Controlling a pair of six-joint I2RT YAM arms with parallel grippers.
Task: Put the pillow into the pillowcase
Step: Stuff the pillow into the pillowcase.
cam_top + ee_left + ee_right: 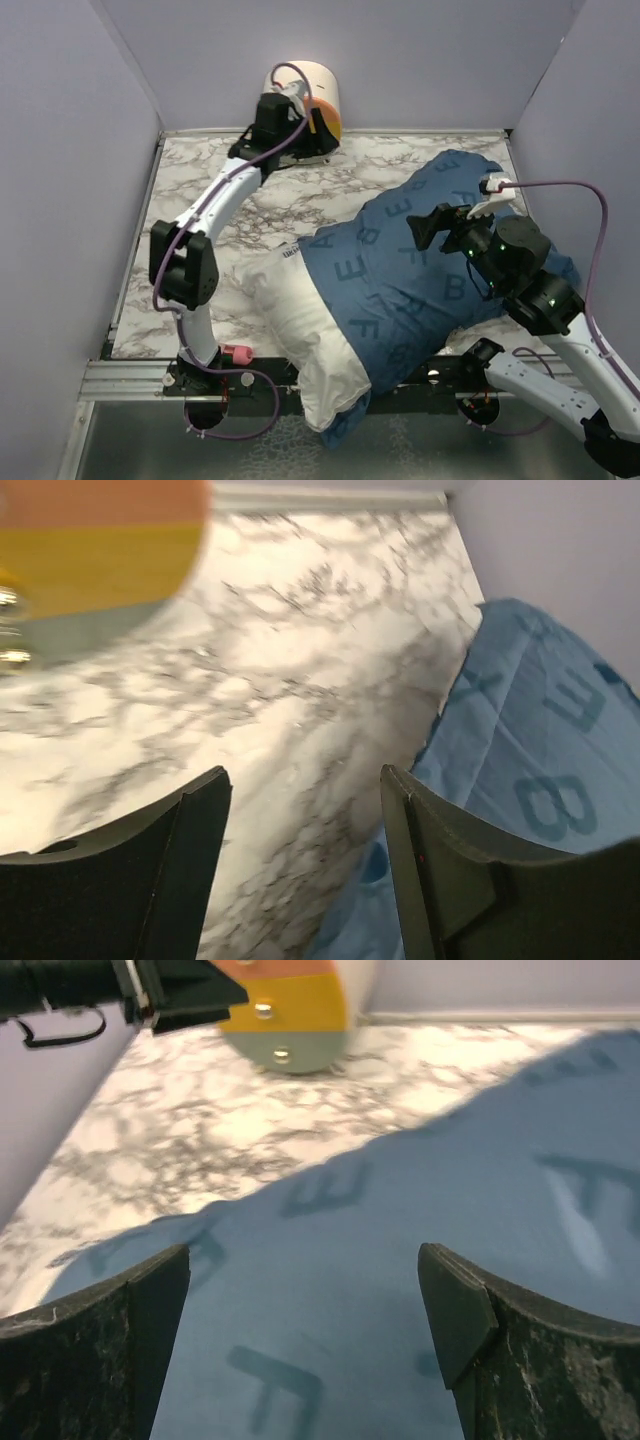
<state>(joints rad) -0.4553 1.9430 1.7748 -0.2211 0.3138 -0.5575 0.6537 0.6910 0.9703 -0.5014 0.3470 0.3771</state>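
Over the near edge of the surface hangs the pillow, partly inside the pillowcase; left gripper near the cylinder, right gripper above cloth, both spread.

1. pillowcase: mid blue, with darker blue letters printed all over.
2. pillow: plain white.
3. desk: white marble pattern with grey-black veins.
4. cylinder: cream side; end face banded orange, yellow and pale green.
5. left gripper and right gripper: black; the right one has pale scuff specks.
6. cable: purple.
7. walls: pale lavender-grey.
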